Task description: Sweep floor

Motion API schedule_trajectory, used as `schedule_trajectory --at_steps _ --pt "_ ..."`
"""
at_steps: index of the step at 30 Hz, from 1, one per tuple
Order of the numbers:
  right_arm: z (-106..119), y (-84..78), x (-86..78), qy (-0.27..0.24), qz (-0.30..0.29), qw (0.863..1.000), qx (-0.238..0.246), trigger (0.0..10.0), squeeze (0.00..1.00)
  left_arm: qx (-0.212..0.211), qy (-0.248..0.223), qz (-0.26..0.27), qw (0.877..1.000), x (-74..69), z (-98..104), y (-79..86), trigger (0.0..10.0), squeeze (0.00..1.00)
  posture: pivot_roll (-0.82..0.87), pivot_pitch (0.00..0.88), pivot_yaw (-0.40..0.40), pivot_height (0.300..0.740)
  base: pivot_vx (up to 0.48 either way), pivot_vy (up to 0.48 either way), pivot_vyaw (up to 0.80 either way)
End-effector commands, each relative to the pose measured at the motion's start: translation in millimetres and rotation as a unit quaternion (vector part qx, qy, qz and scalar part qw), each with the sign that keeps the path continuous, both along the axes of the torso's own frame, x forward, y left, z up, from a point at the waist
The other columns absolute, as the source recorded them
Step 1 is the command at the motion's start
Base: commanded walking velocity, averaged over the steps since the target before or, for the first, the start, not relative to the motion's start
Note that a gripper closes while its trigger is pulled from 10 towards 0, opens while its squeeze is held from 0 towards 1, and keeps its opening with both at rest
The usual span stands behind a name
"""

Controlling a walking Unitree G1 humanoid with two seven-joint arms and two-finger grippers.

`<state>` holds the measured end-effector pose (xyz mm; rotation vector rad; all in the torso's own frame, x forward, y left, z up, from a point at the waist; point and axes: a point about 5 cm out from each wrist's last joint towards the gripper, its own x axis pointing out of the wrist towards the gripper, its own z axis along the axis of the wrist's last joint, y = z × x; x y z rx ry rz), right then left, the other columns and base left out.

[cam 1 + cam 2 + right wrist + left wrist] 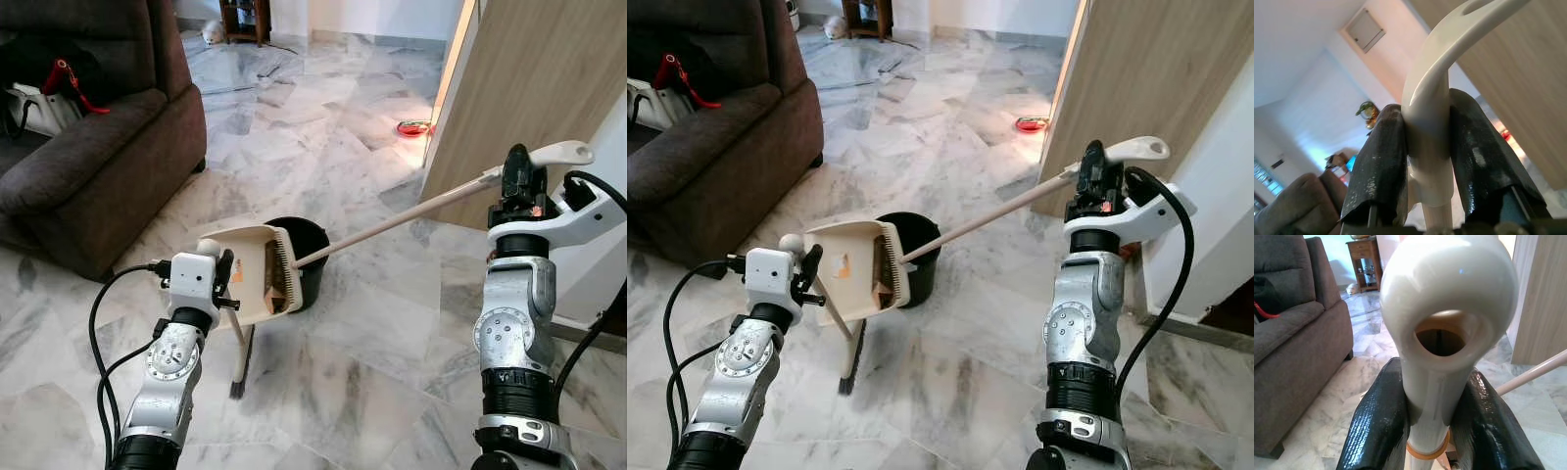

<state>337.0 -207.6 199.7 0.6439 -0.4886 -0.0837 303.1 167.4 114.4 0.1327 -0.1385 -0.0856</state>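
Observation:
My left gripper [227,279] is shut on the short white handle of a broom [208,247], whose dark bristles [238,377] touch the marble floor. The handle's rounded end with a hole [1447,298] sits between the black fingers [1378,426]. My right gripper [519,181] is shut on the long cream handle [411,211] of a dustpan [250,264], close to its hooked end [1435,83]. The dustpan is beside a black bin [309,245], with brown debris [275,289] lying in it.
A brown sofa [88,147] stands at the left with a white bag and red strap [44,98] on it. A wooden panel [529,88] rises at the right, with a red object [415,127] on the floor beside it. Open marble floor stretches ahead.

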Motion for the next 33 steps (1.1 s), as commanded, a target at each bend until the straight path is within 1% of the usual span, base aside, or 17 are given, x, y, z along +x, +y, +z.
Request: schedule_trajectory --at_steps 1,6,9,13,16,21,33 --pt "16 2.5 -0.5 -0.035 -0.012 0.999 0.017 10.0 0.0 0.004 -0.025 -0.003 1.0 0.7 10 0.8 10.0 0.0 0.08 0.072 0.021 0.74 0.0 0.0 0.0" --pt "13 4.6 0.0 -0.028 -0.009 0.998 0.049 10.0 0.0 0.005 -0.026 -0.003 1.0 0.8 10 0.8 10.0 0.0 0.08 0.072 0.02 0.74 0.0 0.0 0.0" --pt "11 4.9 0.3 -0.023 -0.01 0.998 0.061 10.0 0.0 0.005 -0.026 -0.003 1.0 0.9 10 0.8 10.0 0.0 0.08 0.072 0.019 0.74 0.0 0.0 0.0" --pt "10 4.7 0.4 -0.019 -0.013 0.998 0.065 10.0 0.0 0.005 -0.026 -0.003 1.0 0.9 11 0.8 10.0 0.0 0.08 0.072 0.019 0.74 0.0 0.0 0.0" --pt "8 0.8 0.8 -0.01 -0.028 0.997 0.077 10.0 0.0 0.005 -0.026 -0.002 1.0 0.8 11 1.2 10.0 0.0 0.08 0.072 0.019 0.74 0.0 0.0 0.0" --pt "6 -1.2 1.2 0.002 -0.04 0.996 0.077 10.0 0.0 0.005 -0.026 -0.002 1.0 0.7 10 1.0 10.0 0.0 0.08 0.072 0.018 0.74 0.0 0.0 0.0" --pt "5 0.2 1.7 0.006 -0.036 0.997 0.075 10.0 0.0 0.008 -0.027 0.0 1.0 0.4 11 1.2 10.0 0.0 0.08 0.068 0.019 0.74 0.0 0.0 0.0"
